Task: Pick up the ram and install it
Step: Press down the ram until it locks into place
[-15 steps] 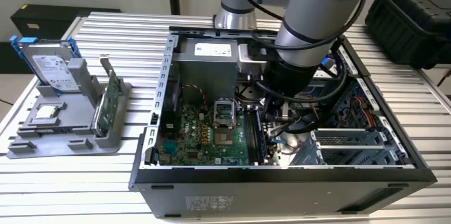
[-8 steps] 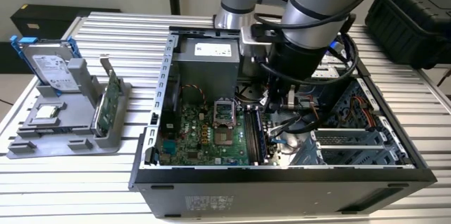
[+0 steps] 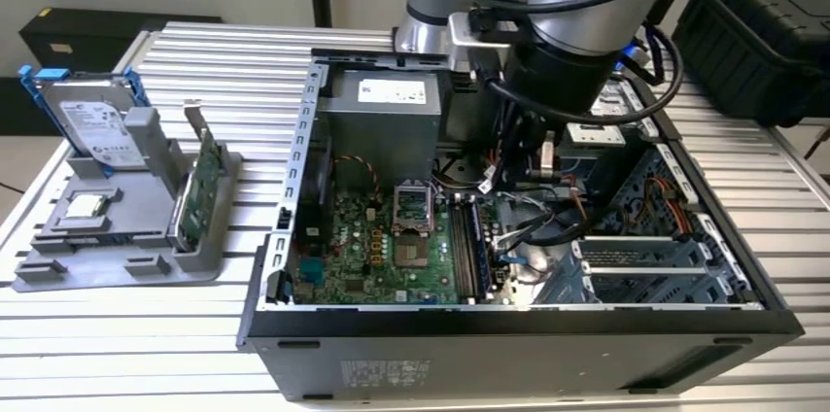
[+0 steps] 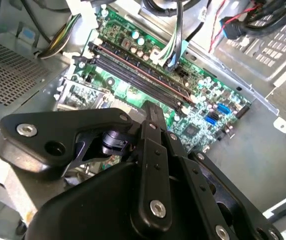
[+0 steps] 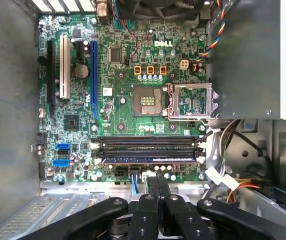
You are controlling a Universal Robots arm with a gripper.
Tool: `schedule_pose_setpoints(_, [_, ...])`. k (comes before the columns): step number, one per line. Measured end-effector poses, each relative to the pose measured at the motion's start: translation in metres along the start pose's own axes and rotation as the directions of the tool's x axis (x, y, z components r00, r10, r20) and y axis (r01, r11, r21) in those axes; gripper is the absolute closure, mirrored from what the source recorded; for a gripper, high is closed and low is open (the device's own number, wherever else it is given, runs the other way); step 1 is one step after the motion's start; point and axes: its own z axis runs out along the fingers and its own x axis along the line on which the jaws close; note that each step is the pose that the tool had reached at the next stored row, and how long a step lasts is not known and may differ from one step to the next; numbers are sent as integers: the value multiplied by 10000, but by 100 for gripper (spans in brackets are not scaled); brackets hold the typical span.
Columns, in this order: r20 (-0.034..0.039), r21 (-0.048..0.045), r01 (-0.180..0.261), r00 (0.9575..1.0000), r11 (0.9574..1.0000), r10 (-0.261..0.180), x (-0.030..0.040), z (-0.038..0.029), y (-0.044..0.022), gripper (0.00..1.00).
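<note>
The claw [image 5: 152, 182] hangs above the near edge of the motherboard [image 5: 128, 85] in the first wrist view, its two black fingers [image 5: 152, 190] pressed together with nothing between them. Just beyond the fingertips the ram [image 5: 147, 159] lies seated in one of the long memory slots, a bluish stick between white end latches, with the darker slots [image 5: 147, 145] running alongside it. Farther off sit the open processor socket [image 5: 190, 100] and the bare square beside it.

In the second wrist view the claw [image 4: 150, 112] shows as closed black linkages over the green board, the fingers meeting in a narrow tip. The memory slots [image 4: 138, 67] run slantwise past that tip; a blue-sleeved cable [image 4: 175, 50] plugs in close behind them.

In the exterior view the arm [image 3: 570, 33] reaches down into the open computer case [image 3: 298, 188] on the slatted bench [image 3: 130, 334]. At the exterior view's left a grey stand [image 3: 78, 257] holds a hard drive [image 3: 97, 125] with blue rails and a green card [image 3: 197, 193] standing on edge.
</note>
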Motion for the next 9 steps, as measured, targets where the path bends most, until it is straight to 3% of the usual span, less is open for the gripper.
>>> schedule_pose_setpoints(9, [-2,0,0,10000,10000,0,0,-15,1,100])
